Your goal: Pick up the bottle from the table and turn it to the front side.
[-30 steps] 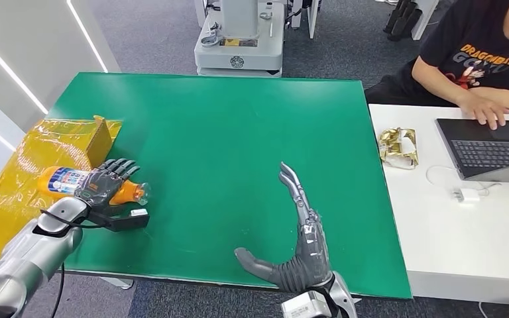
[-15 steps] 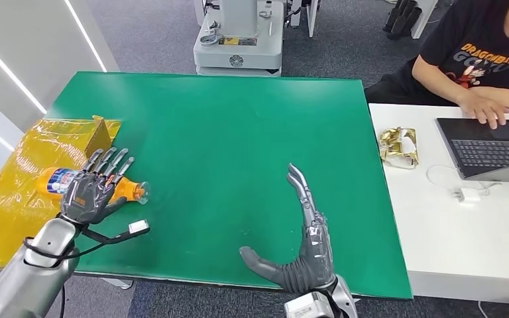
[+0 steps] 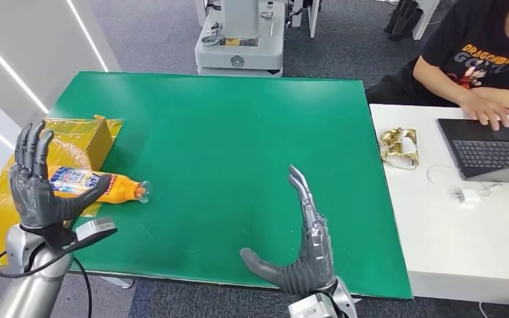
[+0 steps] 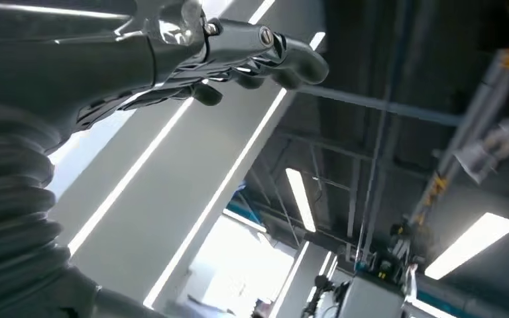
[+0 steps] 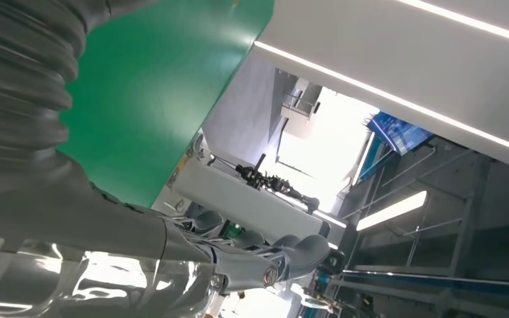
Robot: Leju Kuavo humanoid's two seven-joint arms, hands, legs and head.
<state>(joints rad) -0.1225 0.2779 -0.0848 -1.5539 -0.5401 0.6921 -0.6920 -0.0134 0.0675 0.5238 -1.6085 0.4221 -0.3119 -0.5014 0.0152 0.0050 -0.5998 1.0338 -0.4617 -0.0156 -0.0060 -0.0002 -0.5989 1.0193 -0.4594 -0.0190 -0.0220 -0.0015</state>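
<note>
Orange plastic bottle (image 3: 96, 186) lying on its side at green counter (image 3: 225, 139) edge, left hand (image 3: 35, 189) raised beside it, fingers (image 3: 30, 142) spread and empty, right hand (image 3: 301, 248) likewise flat-open, holding nothing.

A green table (image 3: 238, 132) is occupying the centre. A yellow bag (image 3: 13, 199) and a yellow box (image 3: 96, 139) are lying at its left edge. A person (image 3: 484, 59) is sitting at a white desk (image 3: 451, 245), touching a laptop (image 3: 490, 149); a gold wrapper (image 3: 397, 147) is lying beside it.

Green bench (image 3: 238, 132) on grey carpet floor (image 3: 152, 40). White desk (image 3: 464, 245) just right of bench w/ laptop (image 3: 490, 149); white wall w/ light strips (image 3: 13, 59) left of bench.
</note>
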